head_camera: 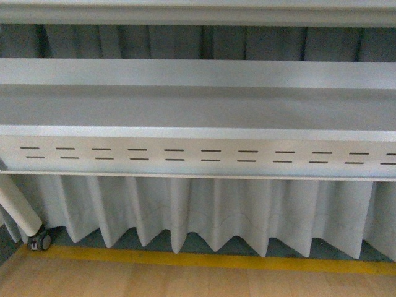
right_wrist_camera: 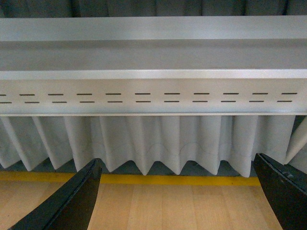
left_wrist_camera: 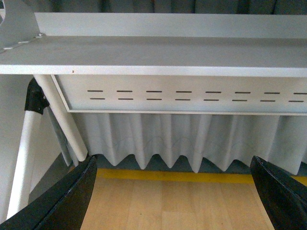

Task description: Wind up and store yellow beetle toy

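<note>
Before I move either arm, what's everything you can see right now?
table: one, pale grey, spanning the front view
slotted panel: one, white, under the table edge
curtain: one, white, pleated, below the panel
stripe: one, yellow, floor at curtain's foot
floor: one, light wood, nearest
table leg: one, white, far left
caster: one, dark, beside that leg
toy car: none in view
left jaws: two, black, wide apart, empty
right jaws: two, black, wide apart, empty

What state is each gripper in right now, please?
Left gripper: open, holding nothing.
Right gripper: open, holding nothing.
</note>
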You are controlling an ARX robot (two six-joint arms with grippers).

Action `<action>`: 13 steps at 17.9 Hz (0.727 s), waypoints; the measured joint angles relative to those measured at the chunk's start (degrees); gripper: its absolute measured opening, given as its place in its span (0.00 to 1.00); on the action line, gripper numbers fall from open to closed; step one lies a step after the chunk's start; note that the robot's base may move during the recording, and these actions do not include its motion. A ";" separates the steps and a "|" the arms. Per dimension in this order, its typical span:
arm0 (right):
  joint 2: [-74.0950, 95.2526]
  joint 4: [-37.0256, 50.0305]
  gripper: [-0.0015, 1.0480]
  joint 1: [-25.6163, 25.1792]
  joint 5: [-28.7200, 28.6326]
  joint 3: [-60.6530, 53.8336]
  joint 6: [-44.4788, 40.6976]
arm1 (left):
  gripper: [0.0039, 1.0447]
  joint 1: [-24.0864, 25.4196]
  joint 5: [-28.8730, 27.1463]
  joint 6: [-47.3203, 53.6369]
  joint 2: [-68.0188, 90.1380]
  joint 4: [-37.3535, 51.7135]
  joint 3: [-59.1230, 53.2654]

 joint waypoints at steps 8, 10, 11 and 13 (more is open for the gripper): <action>0.00 0.00 0.94 0.00 0.00 0.00 0.00 | 0.94 0.00 0.00 0.00 0.00 0.00 0.00; 0.00 0.00 0.94 0.00 0.02 0.00 0.00 | 0.94 0.00 0.00 0.00 0.00 0.00 0.00; 0.00 0.00 0.94 0.00 0.00 0.00 0.00 | 0.94 0.00 0.00 0.00 0.00 -0.02 0.00; 0.00 0.00 0.94 0.00 0.02 0.00 0.00 | 0.94 0.00 0.00 0.00 0.00 0.00 0.00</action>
